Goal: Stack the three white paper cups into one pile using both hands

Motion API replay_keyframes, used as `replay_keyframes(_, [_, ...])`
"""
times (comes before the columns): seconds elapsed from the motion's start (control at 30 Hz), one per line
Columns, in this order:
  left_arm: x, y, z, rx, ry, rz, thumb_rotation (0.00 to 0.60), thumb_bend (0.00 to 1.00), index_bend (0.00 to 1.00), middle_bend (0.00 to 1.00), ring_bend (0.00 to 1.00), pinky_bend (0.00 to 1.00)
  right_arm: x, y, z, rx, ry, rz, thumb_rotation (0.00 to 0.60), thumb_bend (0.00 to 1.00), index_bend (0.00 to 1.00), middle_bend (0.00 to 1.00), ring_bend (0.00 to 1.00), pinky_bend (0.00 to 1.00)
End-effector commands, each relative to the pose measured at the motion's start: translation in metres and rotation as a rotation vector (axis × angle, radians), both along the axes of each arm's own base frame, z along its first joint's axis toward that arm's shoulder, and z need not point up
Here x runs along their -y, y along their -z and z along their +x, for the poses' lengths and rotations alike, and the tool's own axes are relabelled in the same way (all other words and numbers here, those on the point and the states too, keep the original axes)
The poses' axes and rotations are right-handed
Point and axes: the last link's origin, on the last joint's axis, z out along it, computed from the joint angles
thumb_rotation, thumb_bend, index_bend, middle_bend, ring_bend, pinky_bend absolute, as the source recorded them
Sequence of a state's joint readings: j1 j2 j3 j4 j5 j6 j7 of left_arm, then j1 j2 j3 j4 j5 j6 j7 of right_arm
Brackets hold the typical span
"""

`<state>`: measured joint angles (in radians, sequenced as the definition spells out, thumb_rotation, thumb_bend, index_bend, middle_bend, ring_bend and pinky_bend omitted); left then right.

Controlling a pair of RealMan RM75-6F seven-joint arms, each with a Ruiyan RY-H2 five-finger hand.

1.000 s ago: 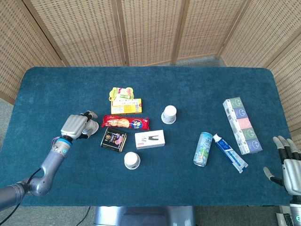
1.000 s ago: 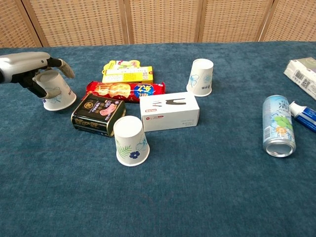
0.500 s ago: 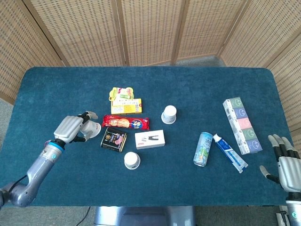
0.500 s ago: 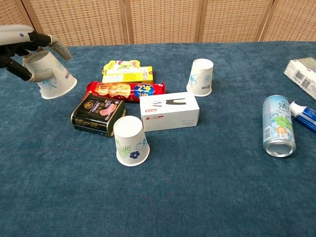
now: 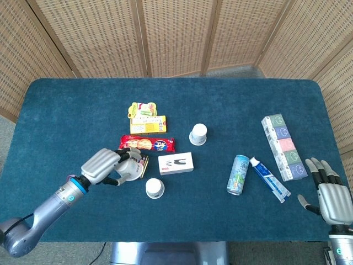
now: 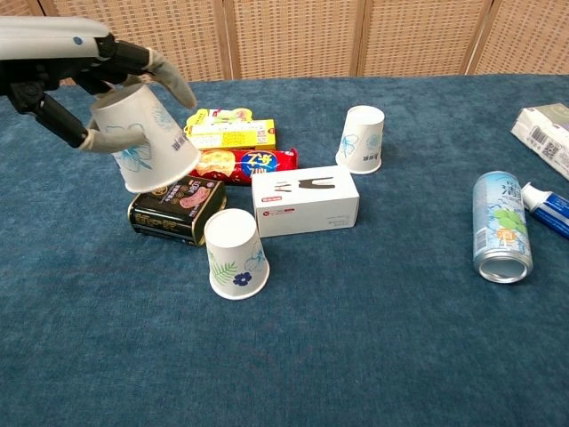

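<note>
The lifted paper cup [image 6: 142, 138] hangs mouth-down and tilted in the left hand [image 5: 107, 165], above the black tin [image 6: 176, 208]; to nest it well, level it over the near upturned cup [image 6: 236, 253]; thin tapered paper crushes easily; the right hand [image 5: 330, 194] is spread and holds nothing.

A blue-clothed table [image 5: 66, 105] carries two upturned paper cups [image 5: 155, 188] [image 5: 198, 134], snack packs [image 5: 148, 124], boxes [image 5: 176, 163], a can [image 5: 239, 174] and toothpaste [image 5: 270, 179].
</note>
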<state>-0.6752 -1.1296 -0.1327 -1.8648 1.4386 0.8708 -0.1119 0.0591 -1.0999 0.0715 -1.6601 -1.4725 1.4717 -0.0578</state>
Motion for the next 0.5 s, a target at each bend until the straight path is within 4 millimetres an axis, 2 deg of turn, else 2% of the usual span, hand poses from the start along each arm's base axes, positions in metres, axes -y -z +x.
replay_keyframes(0.03, [0.001,0.008,0.007,-0.003,0.019,-0.030,0.600,0.48,0.24,0.22,0.36,0.62,-0.001,-0.001,0.000,0.008,0.000,-0.003,0.599,0.28,0.00,0.00,0.00,0.19])
replay_keyframes(0.5, [0.000,0.051,0.031,-0.031,0.069,-0.120,0.600,0.48,0.24,0.22,0.34,0.60,-0.008,-0.005,-0.008,0.025,0.009,-0.021,0.600,0.28,0.00,0.00,0.00,0.19])
